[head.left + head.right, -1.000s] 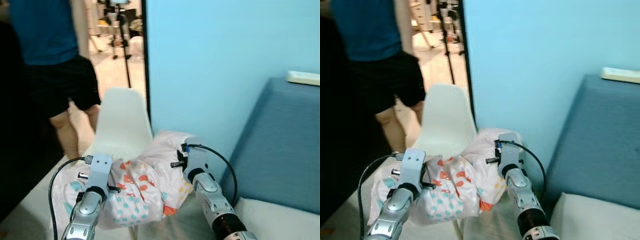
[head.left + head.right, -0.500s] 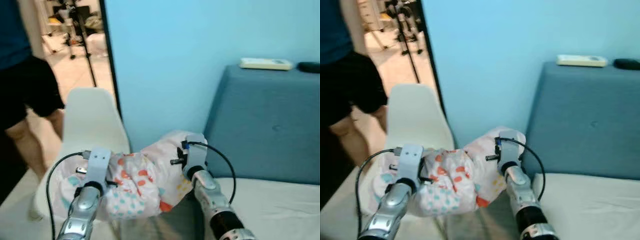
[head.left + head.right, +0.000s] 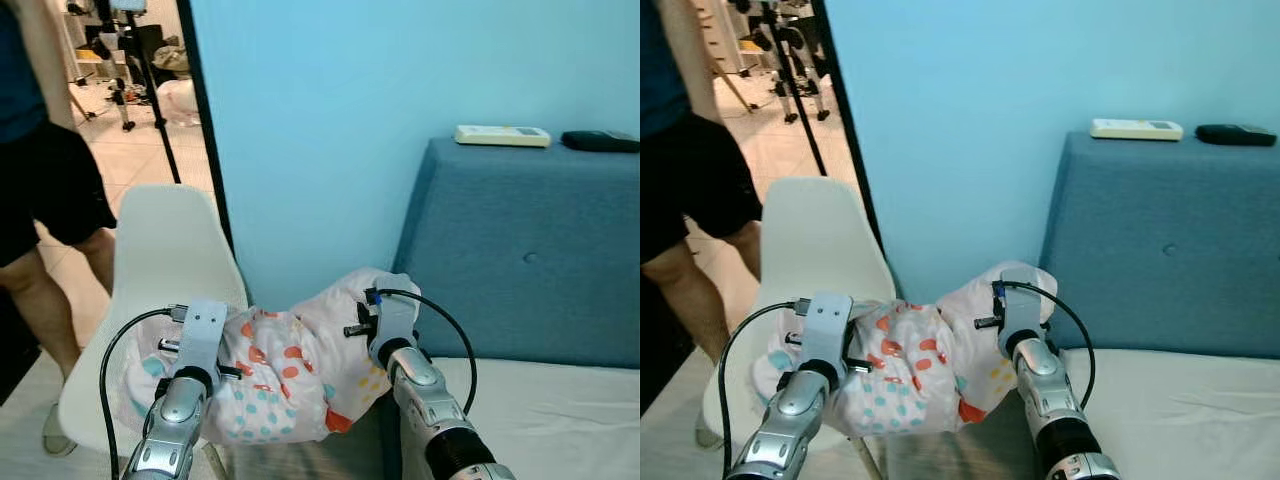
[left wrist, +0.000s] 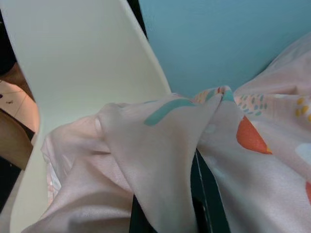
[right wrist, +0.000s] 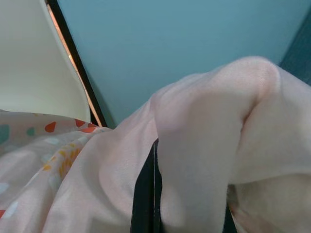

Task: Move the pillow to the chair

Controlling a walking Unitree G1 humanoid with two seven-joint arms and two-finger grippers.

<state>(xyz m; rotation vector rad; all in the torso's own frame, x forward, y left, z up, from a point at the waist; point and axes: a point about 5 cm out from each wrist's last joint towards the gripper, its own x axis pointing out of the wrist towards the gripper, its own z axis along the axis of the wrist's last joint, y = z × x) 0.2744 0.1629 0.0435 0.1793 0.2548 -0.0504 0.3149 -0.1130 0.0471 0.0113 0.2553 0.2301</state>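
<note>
Camera swung right since a second ago; pillow (image 3: 285, 375) kept between both grippers, in front of the white chair (image 3: 165, 270). Left wrist view: left gripper (image 4: 167, 204) clamped on pillow cloth, chair behind. Right wrist view: right gripper (image 5: 150, 194) pinching pillow too, blue wall (image 5: 184, 43) beyond.

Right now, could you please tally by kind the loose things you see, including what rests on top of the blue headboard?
Pink pillow with coloured dots: 1
White plastic chair: 1
White remote control: 1
Black remote-like device: 1
Black tripod: 1
Total: 5
</note>
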